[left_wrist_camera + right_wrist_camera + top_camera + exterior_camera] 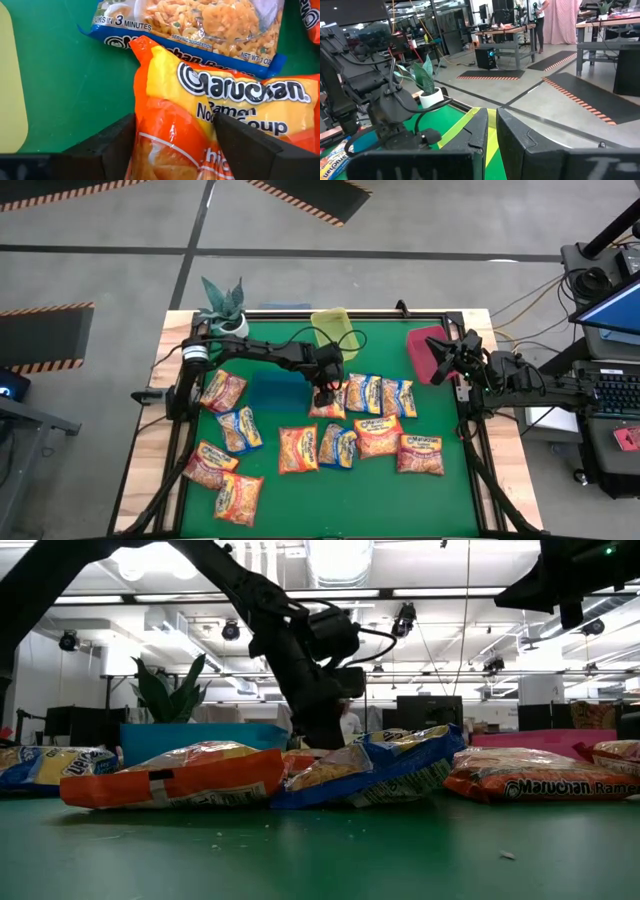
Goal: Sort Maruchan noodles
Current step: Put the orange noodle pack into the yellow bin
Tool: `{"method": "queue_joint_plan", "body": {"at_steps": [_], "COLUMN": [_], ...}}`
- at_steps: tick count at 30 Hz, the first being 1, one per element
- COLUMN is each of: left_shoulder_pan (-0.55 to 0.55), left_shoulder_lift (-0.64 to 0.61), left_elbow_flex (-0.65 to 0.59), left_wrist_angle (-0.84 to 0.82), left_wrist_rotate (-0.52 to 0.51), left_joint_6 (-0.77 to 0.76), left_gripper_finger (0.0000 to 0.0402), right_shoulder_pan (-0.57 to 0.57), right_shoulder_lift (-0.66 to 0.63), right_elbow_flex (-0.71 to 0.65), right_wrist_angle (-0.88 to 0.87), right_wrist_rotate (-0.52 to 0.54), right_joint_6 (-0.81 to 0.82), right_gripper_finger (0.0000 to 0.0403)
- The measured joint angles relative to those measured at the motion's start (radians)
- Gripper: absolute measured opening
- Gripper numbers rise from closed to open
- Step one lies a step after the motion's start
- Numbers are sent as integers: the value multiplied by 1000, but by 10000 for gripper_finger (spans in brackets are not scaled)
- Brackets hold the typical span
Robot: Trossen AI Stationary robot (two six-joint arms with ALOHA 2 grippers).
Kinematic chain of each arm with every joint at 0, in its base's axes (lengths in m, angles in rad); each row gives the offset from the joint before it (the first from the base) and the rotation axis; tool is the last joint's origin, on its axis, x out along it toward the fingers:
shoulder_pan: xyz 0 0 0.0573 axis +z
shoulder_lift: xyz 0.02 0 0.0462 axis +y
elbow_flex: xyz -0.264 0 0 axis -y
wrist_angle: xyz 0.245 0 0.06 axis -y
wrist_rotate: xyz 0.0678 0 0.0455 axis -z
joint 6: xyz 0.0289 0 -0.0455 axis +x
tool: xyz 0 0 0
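Several Maruchan noodle packets lie flat on the green mat, orange-yellow, red-pink and blue-edged. My left gripper reaches to the middle of the table and stands down over an orange-yellow packet, closing on it. A blue-edged packet lies just beyond it. In the low view the left gripper drops behind the front row of packets. My right gripper hangs in the air at the table's right side by the red bin, shut and holding nothing; the right wrist view shows its fingers nearly together. My left gripper has the orange-yellow packet between its two fingers, one on each side of the packet's near part. The fingers come from above, pointing down. The packet bulges between them; its far corner lies on the blue-edged packet's edge.
A yellow bin and a potted plant stand at the far edge, with a blue bin just left of the left gripper. Other packets lie in a loose row nearer the front. Black frame rails border the mat.
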Motion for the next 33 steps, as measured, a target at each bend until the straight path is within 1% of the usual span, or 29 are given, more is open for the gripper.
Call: {"method": "queue_joint_plan", "body": {"at_steps": [4, 9, 12, 14, 23, 30, 33], "left_shoulder_pan": [0, 0, -1, -3, -40, -99, -110], "left_shoulder_lift": [-2, -4, -4, -7, -61, -156, -201], "left_elbow_flex": [-1, 2, 24, 47, 156, 173, 174], "left_wrist_angle": [-7, -12, -32, -55, -185, -191, -187], "left_wrist_rotate": [-9, -11, -15, -17, -44, -76, -138], "left_joint_6": [7, 4, -1, -1, 23, 80, 128], "left_gripper_finger": [189, 90, 31, 11, 1, 0, 0], "right_shoulder_pan": [0, 0, 0, 0, 0, 0, 0], "right_shoulder_lift": [0, 0, 0, 0, -1, -1, -1], "right_elbow_flex": [0, 0, 0, 0, 0, 0, 0], "right_wrist_angle": [0, 0, 1, 7, 8, 8, 8], "right_wrist_rotate": [0, 0, 1, 1, 1, 2, 2], "right_joint_6": [-1, 1, 0, 0, 0, -16, -16], "right_gripper_finger": [28, 29, 28, 28, 28, 28, 28]}}
